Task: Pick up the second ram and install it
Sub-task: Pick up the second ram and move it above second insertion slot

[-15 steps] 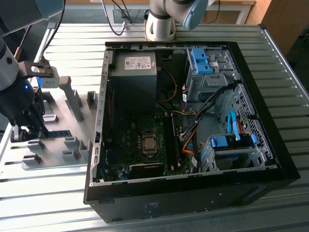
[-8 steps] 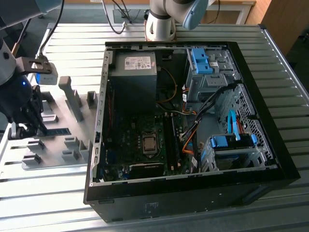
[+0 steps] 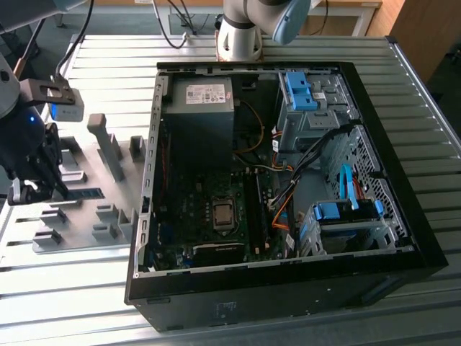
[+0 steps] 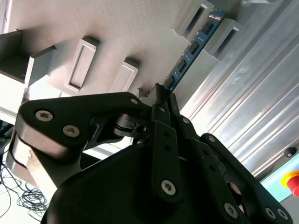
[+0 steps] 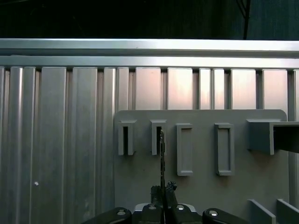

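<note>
Contact on the ram point(image 3: 90, 192), out at the exterior view's left, well apart from the open case point(image 3: 288, 288). Gripper point(image 3: 61, 193) down low over the grey plate point(image 3: 79, 231), jaws closed on the near end of it.

In the second wrist view, a tight look: black fingers point(image 4: 163, 135) squeezed together, ram point(image 4: 191, 50) pinched on edge between them and stretching away, dark chips in a row along its blue-green face. Far end free above the grey blocks point(image 4: 198, 18) on the plate, lifted clear of them.

Same story in the first wrist view: ram point(image 5: 162, 158) edge-on, a thin dark line from the gripper point(image 5: 163, 190) straight out over a slotted block point(image 5: 158, 137), another slotted block just beside that one.

Ribbed metal table point(image 3: 65, 303) under everything. Over in the case, mainboard point(image 3: 216, 216) flat on the floor of the box, blue clips point(image 3: 299, 90) at the drive bays, orange cables point(image 3: 282, 209) strung between.
</note>
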Tool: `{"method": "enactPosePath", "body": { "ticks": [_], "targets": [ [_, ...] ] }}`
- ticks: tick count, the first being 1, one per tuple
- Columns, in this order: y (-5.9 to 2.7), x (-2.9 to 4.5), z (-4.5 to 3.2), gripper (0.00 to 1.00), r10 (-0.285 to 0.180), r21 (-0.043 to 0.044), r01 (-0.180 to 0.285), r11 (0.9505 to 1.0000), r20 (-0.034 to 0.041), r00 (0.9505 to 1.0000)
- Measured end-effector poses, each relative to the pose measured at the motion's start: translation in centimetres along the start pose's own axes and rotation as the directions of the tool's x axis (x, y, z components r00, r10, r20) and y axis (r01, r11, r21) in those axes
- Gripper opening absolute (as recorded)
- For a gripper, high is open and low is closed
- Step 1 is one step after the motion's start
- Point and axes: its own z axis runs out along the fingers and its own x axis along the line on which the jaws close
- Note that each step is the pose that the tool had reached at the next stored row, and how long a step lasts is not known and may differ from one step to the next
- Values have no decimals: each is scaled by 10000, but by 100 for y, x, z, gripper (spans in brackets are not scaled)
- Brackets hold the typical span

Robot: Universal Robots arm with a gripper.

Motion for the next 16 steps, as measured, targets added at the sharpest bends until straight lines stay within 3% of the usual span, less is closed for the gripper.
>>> {"method": "enactPosePath", "body": {
  "ticks": [16],
  "targets": [
    [1,-1,-134,14,0,0,0,10000,2,10000]
  ]
}}
